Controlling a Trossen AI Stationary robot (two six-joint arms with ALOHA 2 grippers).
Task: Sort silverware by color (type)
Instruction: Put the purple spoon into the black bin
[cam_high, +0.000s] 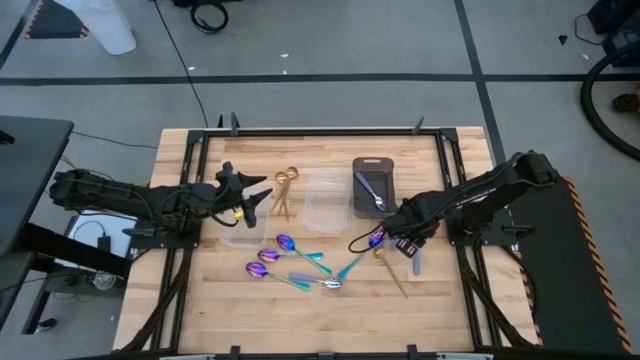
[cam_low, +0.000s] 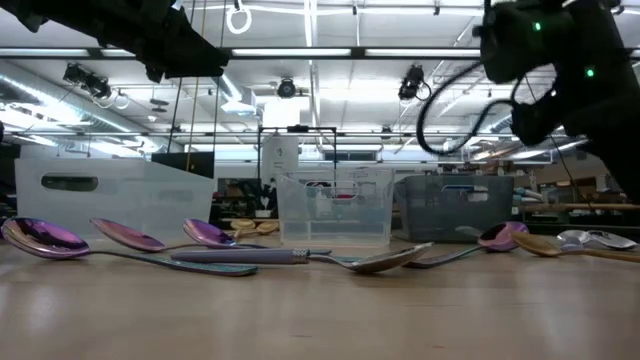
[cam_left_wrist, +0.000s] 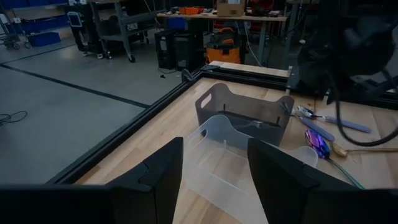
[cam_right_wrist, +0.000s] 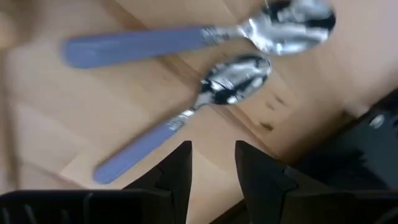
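The silverware is lying in several groups on the counter (cam_high: 220, 310): iridescent purple spoons (cam_high: 285, 262) are spreading across the middle, gold pieces (cam_high: 285, 190) are resting near the far edge beside a clear container (cam_high: 322, 200), and one silver piece is lying in the dark tray (cam_high: 373, 187). We are judging the step in hand to be a pick-up on the right side. The right gripper (cam_right_wrist: 211, 163) is hovering just above two silver spoons with lavender handles (cam_right_wrist: 180, 81), its fingers apart and clamped on nothing. The next move is calling for a straight descent onto one handle, since the two spoons are lying close together. The left gripper (cam_left_wrist: 214, 177) is waiting, fingers partly open, over another clear container (cam_left_wrist: 217, 149). We are noting that the right counter edge and frame rail are running near these spoons, while open room is remaining toward the middle.
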